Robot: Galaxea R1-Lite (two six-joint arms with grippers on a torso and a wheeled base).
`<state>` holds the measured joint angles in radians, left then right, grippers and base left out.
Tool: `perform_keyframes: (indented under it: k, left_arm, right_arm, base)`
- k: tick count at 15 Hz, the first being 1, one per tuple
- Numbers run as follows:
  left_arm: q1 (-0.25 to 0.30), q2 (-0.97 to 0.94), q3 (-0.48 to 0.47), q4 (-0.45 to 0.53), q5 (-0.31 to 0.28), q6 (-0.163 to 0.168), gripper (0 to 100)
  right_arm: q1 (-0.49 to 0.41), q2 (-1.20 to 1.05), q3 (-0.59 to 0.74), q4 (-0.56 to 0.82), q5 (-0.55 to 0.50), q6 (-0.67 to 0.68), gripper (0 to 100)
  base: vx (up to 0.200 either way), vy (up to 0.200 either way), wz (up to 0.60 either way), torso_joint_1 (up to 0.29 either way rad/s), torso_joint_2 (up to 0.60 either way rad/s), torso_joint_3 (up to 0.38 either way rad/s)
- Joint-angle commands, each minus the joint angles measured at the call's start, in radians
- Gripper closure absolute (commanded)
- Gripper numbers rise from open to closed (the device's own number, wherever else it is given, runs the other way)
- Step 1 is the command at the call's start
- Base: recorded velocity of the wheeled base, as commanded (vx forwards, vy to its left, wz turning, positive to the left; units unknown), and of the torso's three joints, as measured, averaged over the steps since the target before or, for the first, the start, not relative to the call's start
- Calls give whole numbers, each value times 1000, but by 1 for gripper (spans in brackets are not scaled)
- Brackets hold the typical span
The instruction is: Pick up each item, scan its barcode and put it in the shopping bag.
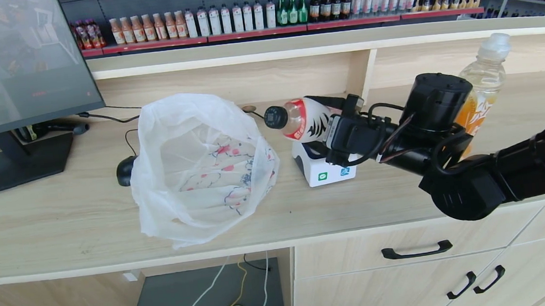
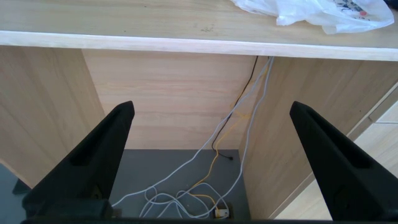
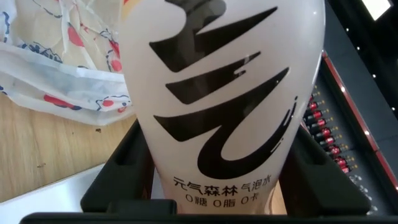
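**Jaws: right pair clamped on the white bottle, left pair spread**

Head view: right gripper holds it sideways above the scanner, cap toward the shopping bag mid-worktop. Left wrist view: left gripper is in front of the worktop's front edge. Right wrist view: fingers flank the bottle.

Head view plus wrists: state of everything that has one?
bag: open, mouth up, on counter
white bottle: capped, held sideways above scanner
right claw: shut on white bottle
left claw: open, empty, in front of counter edge
orange bottle: capped, upright on counter
drawers: shut
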<state>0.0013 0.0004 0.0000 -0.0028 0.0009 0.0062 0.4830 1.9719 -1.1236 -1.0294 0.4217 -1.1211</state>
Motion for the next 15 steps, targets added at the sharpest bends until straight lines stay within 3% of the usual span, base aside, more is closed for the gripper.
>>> perform_keyframes:
  k: [1, 11, 15]
  left_arm:
    - [0, 0, 0, 0, 1, 0, 0]
    - [0, 0, 0, 0, 1, 0, 0]
    - [0, 0, 0, 0, 1, 0, 0]
  right_arm:
    - [0, 2, -5, 0, 0, 1, 100]
    - [16, -8, -28, 3, -1, 9, 100]
    - [46, -42, -100, 20, -3, 113, 100]
  base:
    - [0, 0, 0, 0, 0, 0]
    - [0, 0, 0, 0, 0, 0]
    - [0, 0, 0, 0, 0, 0]
